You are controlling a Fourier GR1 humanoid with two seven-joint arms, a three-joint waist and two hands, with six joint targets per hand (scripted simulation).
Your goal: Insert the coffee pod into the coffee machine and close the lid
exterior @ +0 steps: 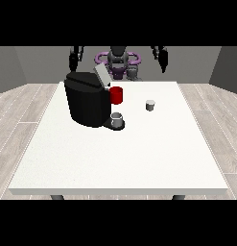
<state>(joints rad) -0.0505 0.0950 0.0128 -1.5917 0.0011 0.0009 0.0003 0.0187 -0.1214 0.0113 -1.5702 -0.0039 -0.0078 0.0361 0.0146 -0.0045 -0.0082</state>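
With both hands (76, 58) (162, 57) raised and holding nothing, fingers unreadable, we risk knocking over the small pod (150, 105) or bumping the coffee machine's (86, 98) open lid (101, 76).

A large white table (115, 158) carries the things. On its left half stands a black coffee machine (87, 98) with a grey cup (117, 118) at its base. A red pod holder sits just above the cup, and a small grey coffee pod (150, 105) stands apart to the right.
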